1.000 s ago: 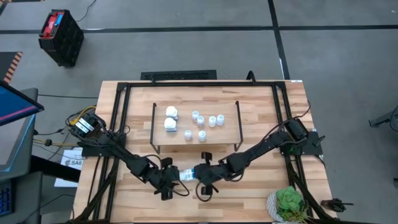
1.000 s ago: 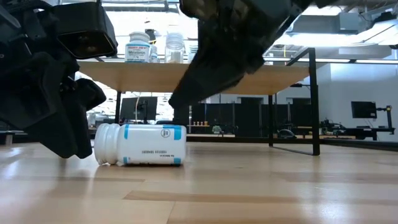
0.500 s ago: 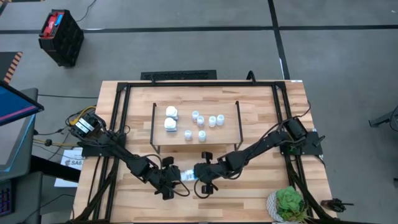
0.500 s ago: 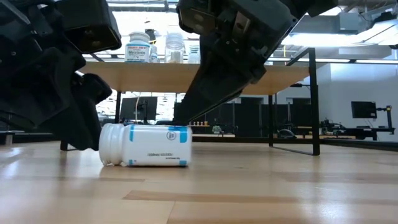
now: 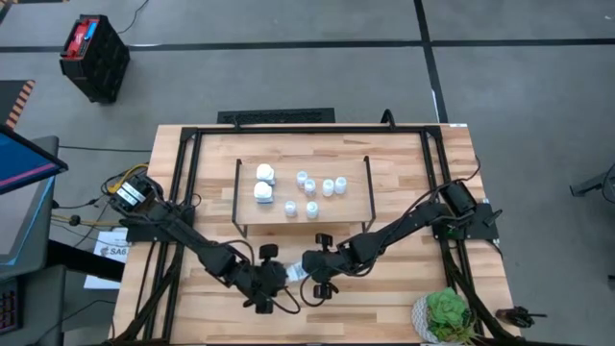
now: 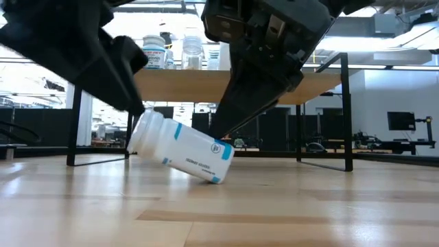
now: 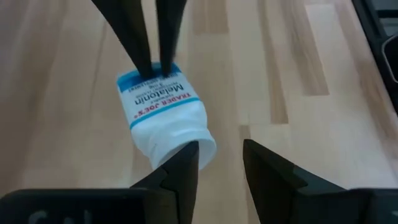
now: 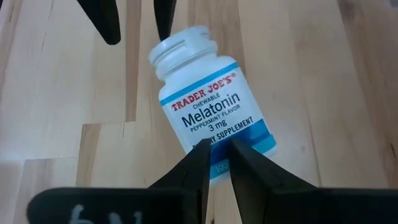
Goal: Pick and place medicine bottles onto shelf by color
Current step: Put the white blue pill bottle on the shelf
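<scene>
Bottle tilted between my two grippers

My left gripper point(image 7: 217, 165), jaws slightly apart, nudges the melatonin bottle's point(image 6: 184, 147) neck; right gripper point(image 8: 217, 162), nearly closed, presses its base without gripping.

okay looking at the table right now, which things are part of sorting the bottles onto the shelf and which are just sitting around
Part of the job:
- white melatonin bottle, tilted between both pincers
- shelf
- bottles on the shelf

Just lying about:
- potted plant
- red and black crate on the floor

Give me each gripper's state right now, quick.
Left gripper: open, one finger against the neck of the bottle.
Right gripper: at the bottle's base; slightly open.
</scene>
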Tool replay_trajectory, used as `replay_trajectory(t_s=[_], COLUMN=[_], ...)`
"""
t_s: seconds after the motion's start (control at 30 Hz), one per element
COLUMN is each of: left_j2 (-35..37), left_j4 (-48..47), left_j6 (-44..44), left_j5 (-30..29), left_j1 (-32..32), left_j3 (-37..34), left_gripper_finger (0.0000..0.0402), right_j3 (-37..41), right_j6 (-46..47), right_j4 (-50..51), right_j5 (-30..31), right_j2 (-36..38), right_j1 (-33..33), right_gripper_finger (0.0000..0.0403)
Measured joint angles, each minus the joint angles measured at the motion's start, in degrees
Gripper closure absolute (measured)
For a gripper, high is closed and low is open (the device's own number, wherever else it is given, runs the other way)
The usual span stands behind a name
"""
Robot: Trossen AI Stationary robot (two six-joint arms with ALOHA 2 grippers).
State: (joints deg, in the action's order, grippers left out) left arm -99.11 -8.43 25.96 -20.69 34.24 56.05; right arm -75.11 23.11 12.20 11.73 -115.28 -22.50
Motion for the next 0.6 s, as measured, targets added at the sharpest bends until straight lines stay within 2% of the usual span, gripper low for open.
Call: replay_trajectory(t_s=[0.17, 0.47, 0.6], left_j2=[0.04, 0.28, 0.23], left_j4=[-3.73, -3.36, -0.11], left_j6=[-0.33, -2.49, -5.45], left_j5=[-0.26, 2.07, 3.87], left_j1=[-0.99, -3.76, -4.75], left_j3=[2.44, 2.56, 2.56], left_gripper_finger=[0.0282, 0.0282, 0.0282], right_j3=[0.02, 0.14, 0.24], right_j6=[0.59, 0.58, 0.44], right_j4=[0.30, 0.67, 1.38], right_j5=[-0.99, -1.17, -1.27], right_j2=[0.00, -0.07, -0.13], right_j1=[0.01, 0.04, 0.04], right_gripper_finger=[0.0317, 0.0317, 0.0317])
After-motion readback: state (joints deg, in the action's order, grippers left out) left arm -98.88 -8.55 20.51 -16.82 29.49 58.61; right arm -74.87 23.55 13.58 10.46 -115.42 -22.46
